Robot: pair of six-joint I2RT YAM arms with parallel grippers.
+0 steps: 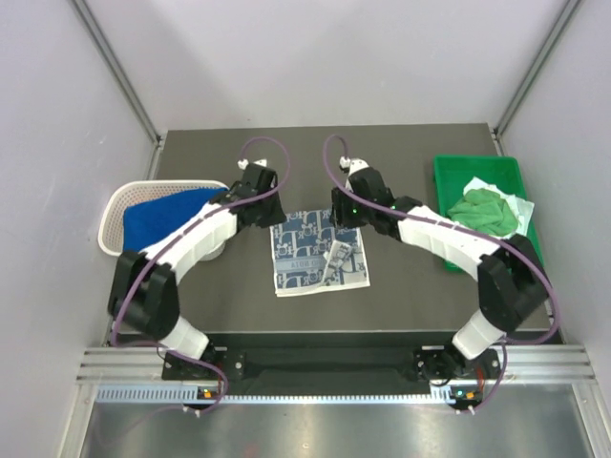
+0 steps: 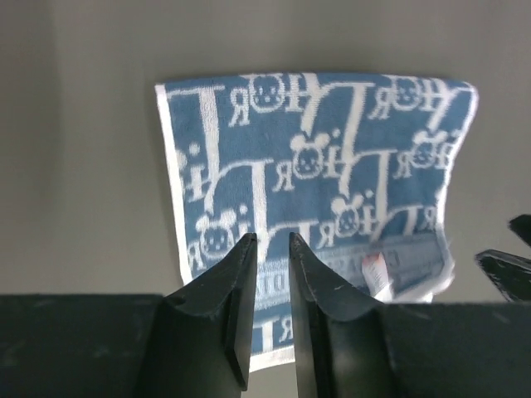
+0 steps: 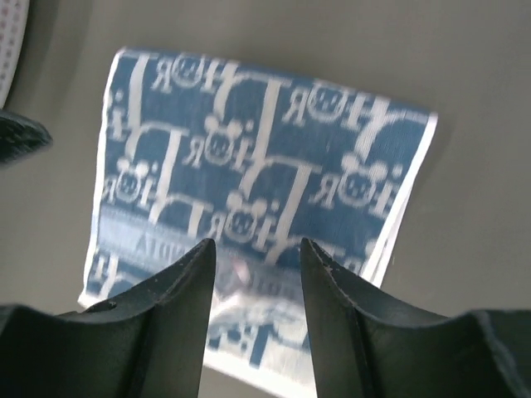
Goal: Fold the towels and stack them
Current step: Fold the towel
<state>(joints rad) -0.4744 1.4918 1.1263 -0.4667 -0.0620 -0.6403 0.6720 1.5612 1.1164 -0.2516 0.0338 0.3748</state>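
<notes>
A white towel with blue-grey print (image 1: pixel 320 253) lies folded flat on the dark table's middle, with a flap turned over near its right front corner. It also shows in the left wrist view (image 2: pixel 332 149) and the right wrist view (image 3: pixel 249 141). My left gripper (image 1: pixel 270 212) (image 2: pixel 272 239) hovers over its far left edge, jaws a narrow gap apart and empty. My right gripper (image 1: pixel 346 218) (image 3: pixel 257 245) hovers over its far right edge, open and empty. A royal blue towel (image 1: pixel 158 215) lies in the basket. A bright green towel (image 1: pixel 485 210) lies on a white cloth (image 1: pixel 520 204) in the tray.
The white mesh basket (image 1: pixel 113 215) stands at the table's left edge, partly under my left arm. The rigid green tray (image 1: pixel 449 176) stands at the right edge. Grey walls and metal frame posts close in the back and sides.
</notes>
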